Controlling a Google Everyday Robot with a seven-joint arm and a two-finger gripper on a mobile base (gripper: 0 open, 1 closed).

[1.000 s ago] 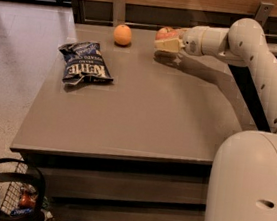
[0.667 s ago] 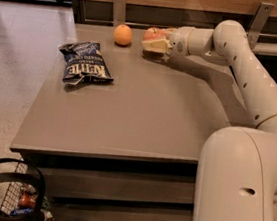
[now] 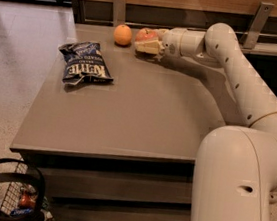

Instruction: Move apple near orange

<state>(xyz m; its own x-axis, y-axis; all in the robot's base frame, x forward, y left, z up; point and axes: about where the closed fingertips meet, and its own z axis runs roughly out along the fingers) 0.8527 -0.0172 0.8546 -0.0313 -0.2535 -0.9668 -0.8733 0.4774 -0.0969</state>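
The reddish apple (image 3: 146,34) is between the fingers of my gripper (image 3: 148,39) near the back edge of the grey table (image 3: 128,111). The small orange (image 3: 122,34) sits on the table just left of the apple, a short gap apart. My gripper is opening around the apple; its cream lower finger (image 3: 147,46) lies under the fruit, low over the tabletop. My white arm reaches in from the right.
A dark blue Kettle chip bag (image 3: 84,63) lies on the left part of the table. A wooden wall with metal brackets (image 3: 119,4) runs behind the table. A wire basket (image 3: 9,197) stands on the floor at bottom left.
My gripper has carried the apple leftward along the back of the table, closing the gap to the orange. The orange and chip bag have not moved.
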